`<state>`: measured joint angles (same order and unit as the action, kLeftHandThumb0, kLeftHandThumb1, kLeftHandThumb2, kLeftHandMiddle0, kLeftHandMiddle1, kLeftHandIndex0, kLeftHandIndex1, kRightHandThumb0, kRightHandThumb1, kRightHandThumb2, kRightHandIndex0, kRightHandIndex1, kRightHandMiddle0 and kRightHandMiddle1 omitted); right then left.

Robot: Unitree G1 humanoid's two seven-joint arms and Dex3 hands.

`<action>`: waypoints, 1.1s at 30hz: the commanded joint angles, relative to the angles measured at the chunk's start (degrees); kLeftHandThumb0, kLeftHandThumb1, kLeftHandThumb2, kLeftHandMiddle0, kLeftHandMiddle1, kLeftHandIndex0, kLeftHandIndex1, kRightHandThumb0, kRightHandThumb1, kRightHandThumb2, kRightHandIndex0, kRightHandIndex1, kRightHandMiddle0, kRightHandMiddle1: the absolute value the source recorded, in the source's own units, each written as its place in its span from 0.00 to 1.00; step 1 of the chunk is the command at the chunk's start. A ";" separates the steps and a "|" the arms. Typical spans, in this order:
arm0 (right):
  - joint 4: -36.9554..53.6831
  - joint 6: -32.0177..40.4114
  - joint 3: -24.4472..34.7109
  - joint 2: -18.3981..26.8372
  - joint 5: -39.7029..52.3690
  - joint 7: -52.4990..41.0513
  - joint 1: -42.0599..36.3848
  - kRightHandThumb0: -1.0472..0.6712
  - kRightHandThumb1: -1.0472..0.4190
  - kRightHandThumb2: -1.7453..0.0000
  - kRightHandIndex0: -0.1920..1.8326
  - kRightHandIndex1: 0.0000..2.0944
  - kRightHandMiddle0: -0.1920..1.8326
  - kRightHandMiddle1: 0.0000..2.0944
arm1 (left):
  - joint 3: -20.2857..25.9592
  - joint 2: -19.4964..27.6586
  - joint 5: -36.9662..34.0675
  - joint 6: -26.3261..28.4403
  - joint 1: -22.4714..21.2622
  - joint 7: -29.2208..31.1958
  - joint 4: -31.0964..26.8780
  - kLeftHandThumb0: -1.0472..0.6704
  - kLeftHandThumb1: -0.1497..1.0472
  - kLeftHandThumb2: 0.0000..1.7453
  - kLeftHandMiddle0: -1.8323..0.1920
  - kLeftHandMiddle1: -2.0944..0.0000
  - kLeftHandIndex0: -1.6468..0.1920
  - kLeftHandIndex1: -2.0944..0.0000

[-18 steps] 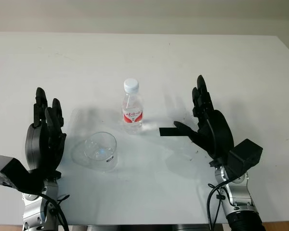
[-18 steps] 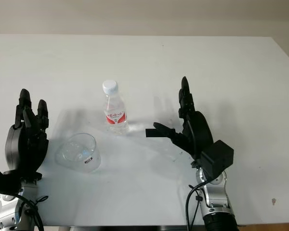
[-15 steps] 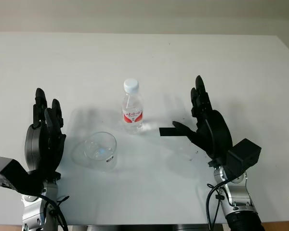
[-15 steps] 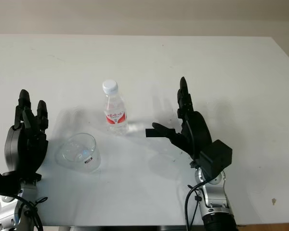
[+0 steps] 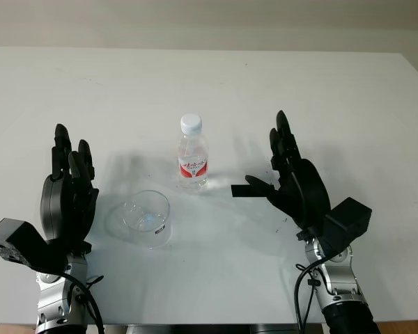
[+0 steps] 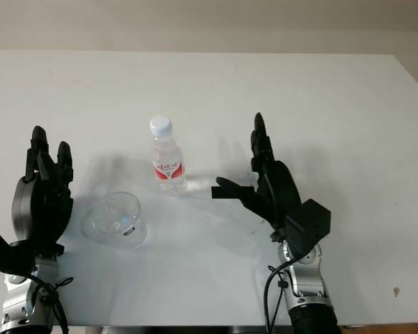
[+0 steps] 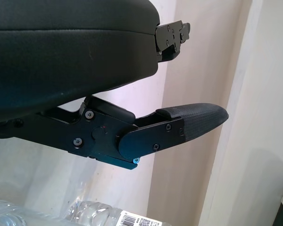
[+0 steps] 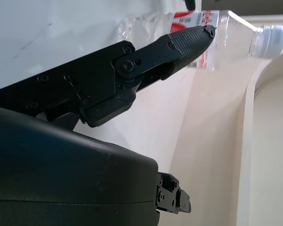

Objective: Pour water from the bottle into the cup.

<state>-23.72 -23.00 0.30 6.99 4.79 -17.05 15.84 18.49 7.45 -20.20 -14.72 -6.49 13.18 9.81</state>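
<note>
Because the small plastic water bottle (image 5: 193, 154) standing capped mid-tabletop (image 5: 334, 90) looks thin-walled and light, I judge it would dent under a hard squeeze, so its labelled waist suits a grip. The right robot hand (image 5: 292, 182) hovers open beside it; the left robot hand (image 5: 68, 202) is open near the clear glass cup (image 5: 147, 218).

Capped clear bottle (image 5: 193, 155) stands upright — glass cup (image 5: 147, 217) near, front-left.
</note>
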 commanded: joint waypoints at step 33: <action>-24.12 -0.69 -3.73 -9.78 -1.83 -3.38 23.46 0.10 0.13 0.97 0.00 0.00 0.00 0.00 | -0.68 -2.17 -0.26 0.54 4.05 -1.01 -2.89 0.19 1.00 0.37 0.96 0.97 1.00 0.98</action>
<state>-47.39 -24.27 -4.01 -2.17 2.28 -20.13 38.21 18.07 6.33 -20.31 -14.37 -4.50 12.28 6.20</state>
